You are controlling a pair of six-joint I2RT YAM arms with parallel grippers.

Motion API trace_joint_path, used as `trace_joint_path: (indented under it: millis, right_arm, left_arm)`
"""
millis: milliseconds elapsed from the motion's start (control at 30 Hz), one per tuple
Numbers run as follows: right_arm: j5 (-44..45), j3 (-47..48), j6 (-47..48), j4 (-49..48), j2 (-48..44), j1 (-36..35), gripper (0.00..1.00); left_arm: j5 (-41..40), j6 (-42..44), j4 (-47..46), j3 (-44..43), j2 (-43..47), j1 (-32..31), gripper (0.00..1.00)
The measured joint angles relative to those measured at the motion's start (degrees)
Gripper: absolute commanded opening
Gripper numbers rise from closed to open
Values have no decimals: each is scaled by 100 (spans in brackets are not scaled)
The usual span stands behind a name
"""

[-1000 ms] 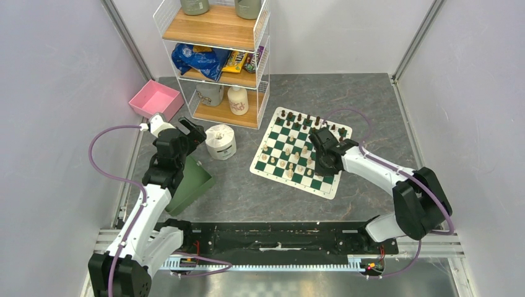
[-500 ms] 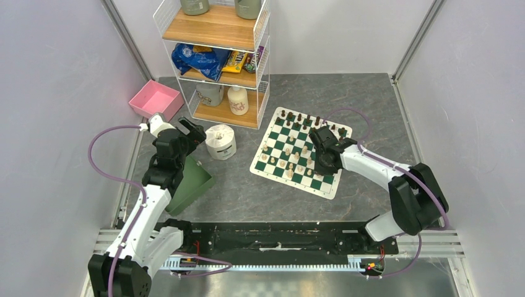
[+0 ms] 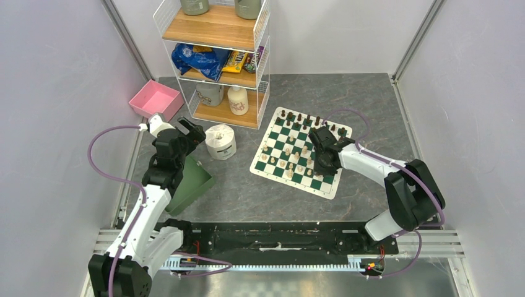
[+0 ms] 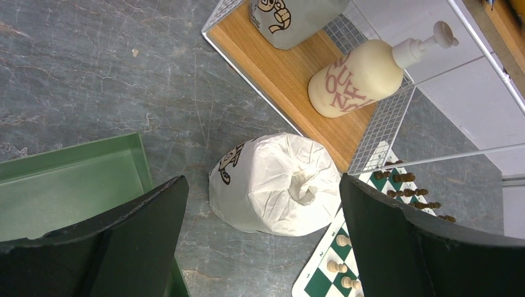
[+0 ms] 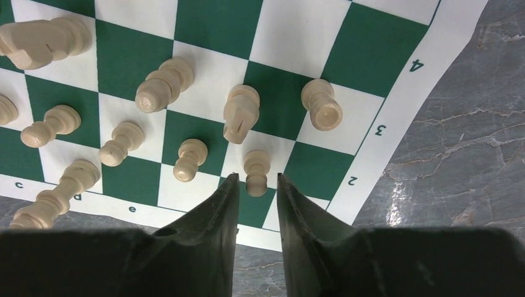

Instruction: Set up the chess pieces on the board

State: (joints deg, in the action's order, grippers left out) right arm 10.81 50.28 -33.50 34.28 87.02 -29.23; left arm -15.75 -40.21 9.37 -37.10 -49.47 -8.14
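Right gripper [image 5: 255, 180], bottom centre of its wrist view, stands slightly parted either side of an upright cream pawn [image 5: 256, 164] near the board [image 5: 384, 55] edge, apparently not pinching it.

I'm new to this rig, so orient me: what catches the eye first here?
The green-and-white chessboard sits right of centre, crowded with cream chess pieces and dark brown ones along its far edge. The right gripper straddles one cream pawn, while the left gripper hangs wide open above a wrapped toilet roll.
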Motion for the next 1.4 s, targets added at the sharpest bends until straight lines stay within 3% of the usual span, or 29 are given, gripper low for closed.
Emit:
trace_joint_path:
  millis: [700,1100,1400]
  right_arm:
    - [319,535,219,308,-820,101,50]
    - [162,1115,334,348,-203,188,54]
    - [-210,2153,562,205,748,186,53]
  left_arm:
    - [85,0,-2,0,-17,9,100]
    - [81,0,2,0,-68,33,100]
    - [81,0,2,0,-155,44,100]
